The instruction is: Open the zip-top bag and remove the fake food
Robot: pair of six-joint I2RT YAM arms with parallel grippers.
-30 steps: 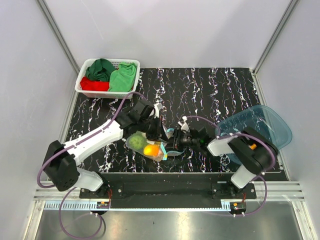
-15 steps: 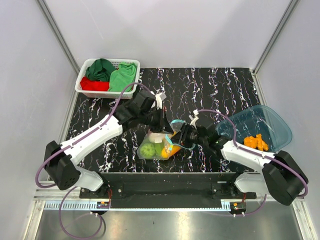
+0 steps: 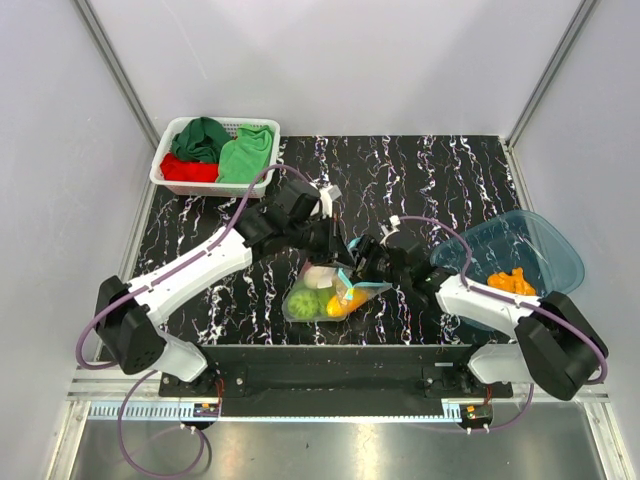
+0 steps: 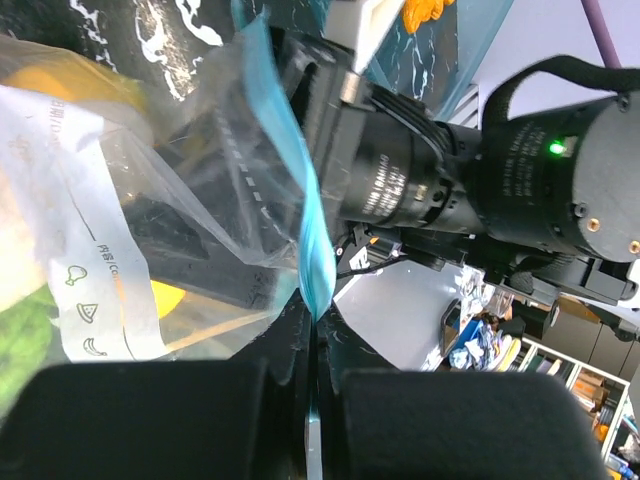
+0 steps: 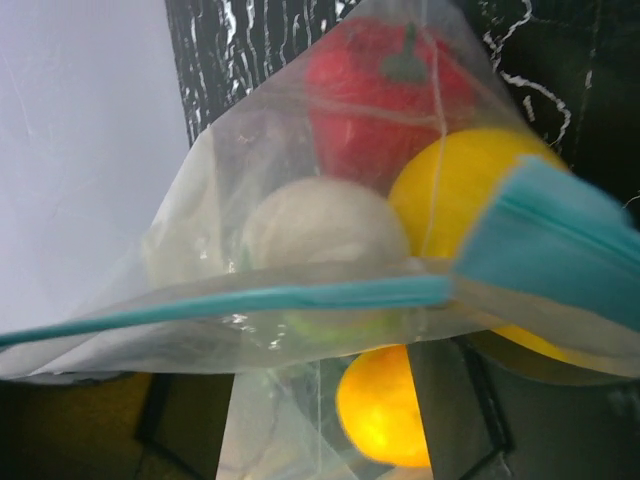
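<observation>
Pale grey walls [image 3: 350, 70] are seen on three sides of a black, white-veined table [image 3: 450, 180]. A translucent teal tub [image 3: 560, 240] is noted to the right of the right gripper [image 3: 366, 266], near its arm, and a few orange pieces [image 3: 510, 283] are seen lying in it. A white slotted basket [image 3: 158, 172] is noted well behind and to the left of the left gripper [image 4: 312, 322], at the table's far corner; it is filled with two green cloths [image 3: 245, 150] and one red cloth [image 3: 188, 168]. The zip-top bag [image 5: 190, 230] is found between the two grippers, just in front of both, with its body sagging toward the near edge. Its mouth is seen parted, and the light blue zip strip [image 4: 300, 190] is drawn out toward each gripper. The fake food [image 3: 325, 300] is still inside the bag: a red piece with a green stem [image 5: 385, 90], a yellow piece [image 5: 460, 180], a pale white one [image 5: 320, 225], an orange one [image 5: 385, 405] and a green one [image 3: 303, 302] are counted, all packed together. The strip is pinched between the left gripper's fingers, which are pressed tight with no gap visible. The right gripper is placed against the opposite lip of the bag, but it is not clamped on the plastic, since its fingers are held open.
</observation>
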